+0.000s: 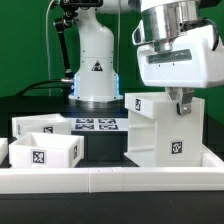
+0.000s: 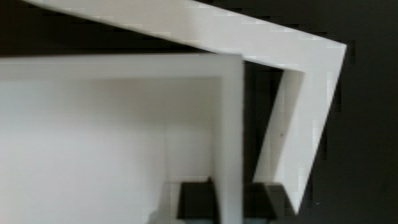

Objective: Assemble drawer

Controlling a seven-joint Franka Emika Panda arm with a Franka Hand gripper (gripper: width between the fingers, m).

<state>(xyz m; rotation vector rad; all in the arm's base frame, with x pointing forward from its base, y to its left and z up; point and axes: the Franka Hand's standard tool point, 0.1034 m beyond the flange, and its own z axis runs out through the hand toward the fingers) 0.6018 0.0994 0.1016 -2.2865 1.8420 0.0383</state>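
Drawer shell point(image 1: 158, 132): upright on tabletop point(image 1: 101, 150), the exterior view's right. End effector point(image 1: 180, 102): clamped on the shell's top wall edge, fingers point(image 2: 269, 198) either side. Front tray point(image 1: 45, 152) and rear tray point(image 1: 40, 126): the exterior view's left, apart from shell.

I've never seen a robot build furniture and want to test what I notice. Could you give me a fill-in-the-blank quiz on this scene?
1. The small trays stand on the exterior view's ____ of the large shell.
2. The gripper has one finger on each side of a thin wall of the ____.
3. Trays and shell alike are coloured ____.

Missing words: left; shell; white.
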